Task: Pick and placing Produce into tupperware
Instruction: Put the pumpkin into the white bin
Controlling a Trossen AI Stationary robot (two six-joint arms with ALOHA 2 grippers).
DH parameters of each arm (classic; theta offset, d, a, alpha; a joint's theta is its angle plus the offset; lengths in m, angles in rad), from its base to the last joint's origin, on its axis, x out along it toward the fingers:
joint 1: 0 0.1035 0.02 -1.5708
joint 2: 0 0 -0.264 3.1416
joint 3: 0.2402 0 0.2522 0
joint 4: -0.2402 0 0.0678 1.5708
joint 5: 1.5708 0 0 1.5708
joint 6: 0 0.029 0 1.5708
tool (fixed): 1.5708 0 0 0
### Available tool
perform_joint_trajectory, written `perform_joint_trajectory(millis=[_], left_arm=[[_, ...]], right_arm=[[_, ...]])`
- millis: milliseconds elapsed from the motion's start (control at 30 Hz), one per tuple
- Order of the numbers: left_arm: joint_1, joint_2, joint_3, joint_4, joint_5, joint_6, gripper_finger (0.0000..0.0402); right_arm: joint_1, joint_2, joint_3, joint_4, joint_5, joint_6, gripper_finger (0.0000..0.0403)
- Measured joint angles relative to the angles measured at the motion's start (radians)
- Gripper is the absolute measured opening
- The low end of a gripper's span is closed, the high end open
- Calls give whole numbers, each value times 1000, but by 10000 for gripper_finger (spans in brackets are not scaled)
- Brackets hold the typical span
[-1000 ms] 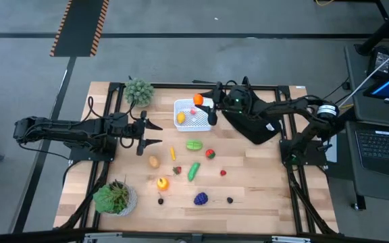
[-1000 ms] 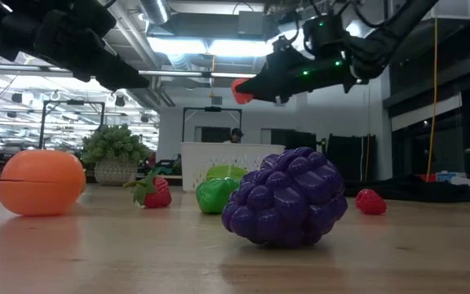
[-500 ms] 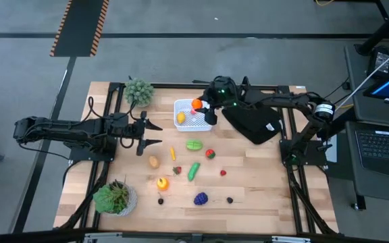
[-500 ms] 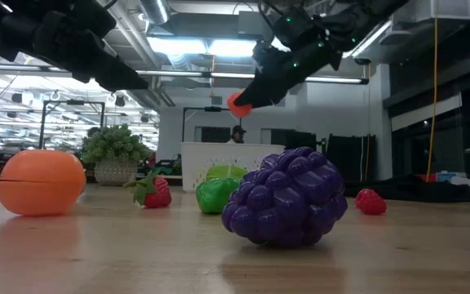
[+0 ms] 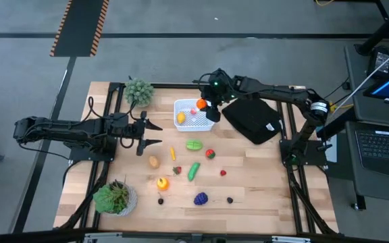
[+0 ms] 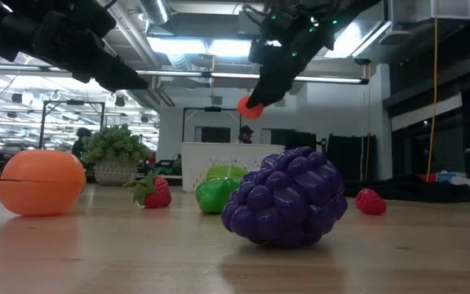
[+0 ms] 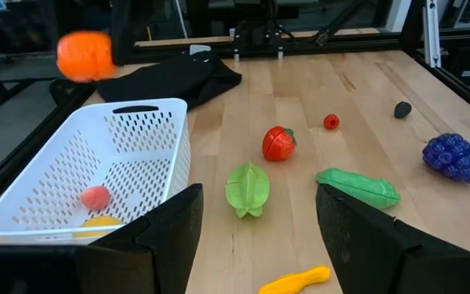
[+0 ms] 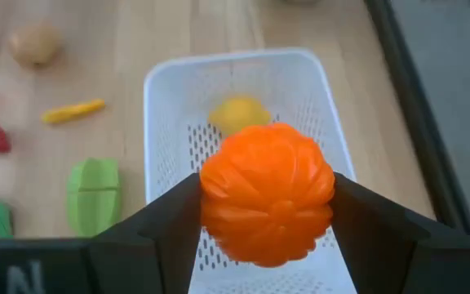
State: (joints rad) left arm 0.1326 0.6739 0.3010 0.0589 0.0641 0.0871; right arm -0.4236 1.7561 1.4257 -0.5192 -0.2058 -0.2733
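Right gripper (image 8: 268, 216) holds the orange fruit (image 8: 268, 204), hanging over the right end of the white tub (image 5: 193, 115). We judge a release from this height could bounce it off the rim (image 8: 235, 57), or off the yellow piece (image 8: 235, 113) inside. Left gripper (image 5: 150, 133) waits left of the spread, fingers apart, empty.

The tub (image 5: 193, 115) is set toward the table's (image 5: 262, 196) far edge, with the folded cloth (image 5: 252, 120) to its right. A pumpkin-shaped toy (image 5: 201, 104) is held above the tub's right end by the right gripper (image 5: 205, 104). Two small pieces are seen inside the tub. The remaining produce (image 5: 194, 171) is scattered nearer the front, between two potted plants (image 5: 115, 197) and the right side.
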Motion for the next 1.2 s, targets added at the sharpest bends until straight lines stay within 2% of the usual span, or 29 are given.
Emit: perform_joint_trajectory(millis=[267, 467, 900, 1200], left_arm=[[0, 0, 0, -6, 0, -7, 231], [0, 0, 0, -8, 0, -6, 231], [0, 0, 0, -23, 0, -6, 231], [0, 0, 0, -22, 0, -6, 231]], right_arm=[[-20, 124, 160, -212, 5, -49, 236], [-21, 163, 239, -275, 28, -73, 236], [-15, 220, 245, -264, 23, -104, 236], [-10, 313, 245, -261, 18, -124, 236]])
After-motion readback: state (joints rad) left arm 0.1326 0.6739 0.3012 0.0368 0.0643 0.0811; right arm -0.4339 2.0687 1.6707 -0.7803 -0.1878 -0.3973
